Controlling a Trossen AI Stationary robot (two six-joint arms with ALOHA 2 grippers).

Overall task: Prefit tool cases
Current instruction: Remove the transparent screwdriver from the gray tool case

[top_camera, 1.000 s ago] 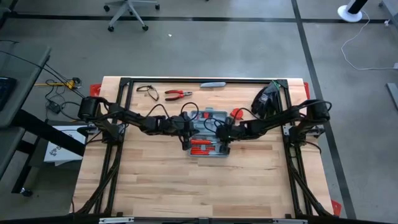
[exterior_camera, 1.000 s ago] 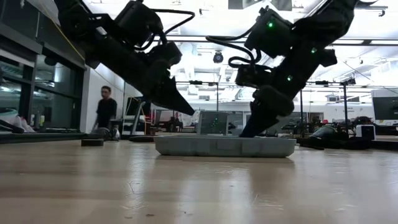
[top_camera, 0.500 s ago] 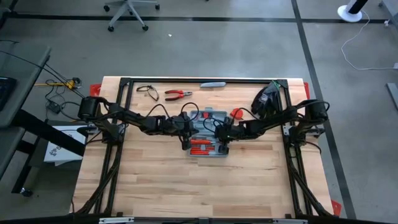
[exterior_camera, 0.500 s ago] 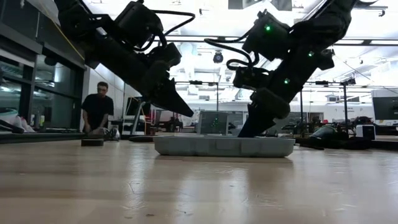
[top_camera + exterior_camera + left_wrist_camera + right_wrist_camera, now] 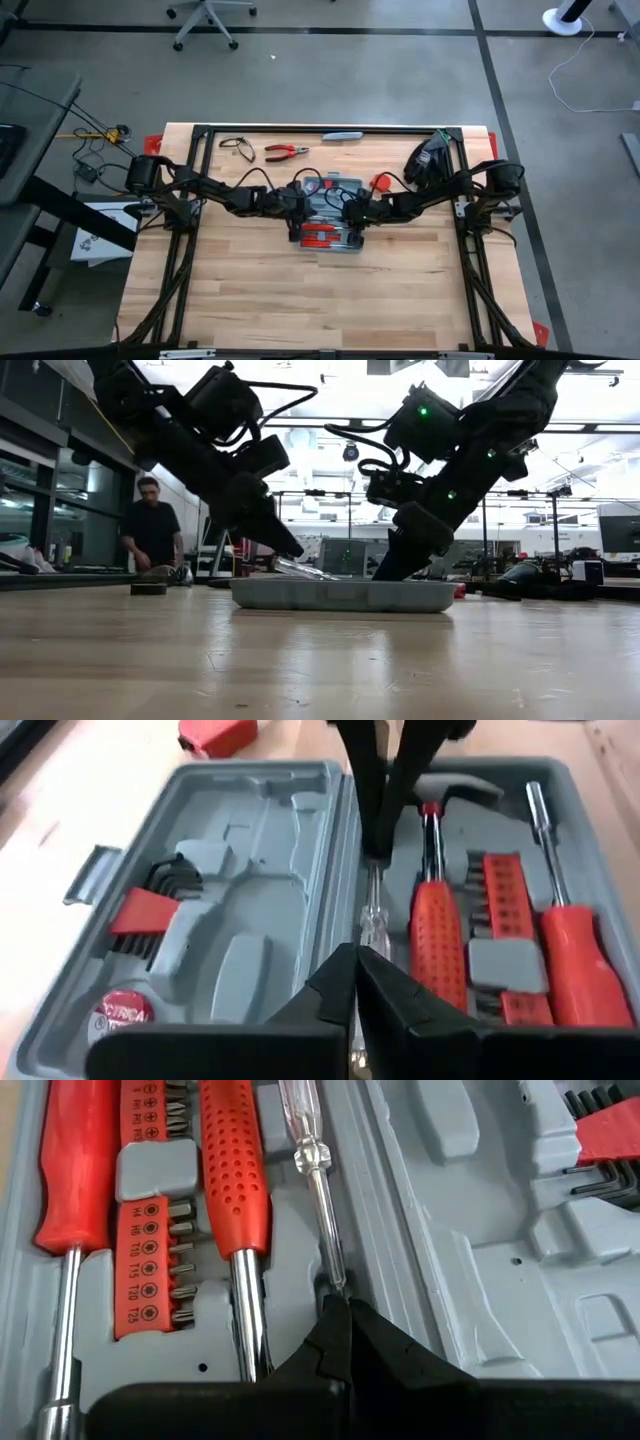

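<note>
tool case (image 5: 330,220) lies open and flat near table centre, slightly toward twelve o'clock, both halves up so the moulded slots can take tools; hammer (image 5: 440,910), bit holder (image 5: 505,935) and nut driver (image 5: 570,950) already bedded in one half, hex keys (image 5: 150,905) and a tape roll (image 5: 120,1015) in the other; clear-handled screwdriver (image 5: 315,1170) lies along the slot beside the hinge ridge, tilted, handle end raised toward nine o'clock in the low view, so apparently not yet seated; right gripper (image 5: 338,1325), reaching in from three o'clock, is clamped tight at the shaft tip, seemingly pinning that end down; left gripper (image 5: 355,970), reaching in from nine o'clock, sits with fingers nearly together over the handle end; cannot tell whether gripping or just pressing; meeting from opposite sides probably serves to steady both ends while the screwdriver gets pushed home; loose pliers (image 5: 286,151) and a small red part (image 5: 380,182) wait toward twelve o'clock, presumably for later slots.
</note>
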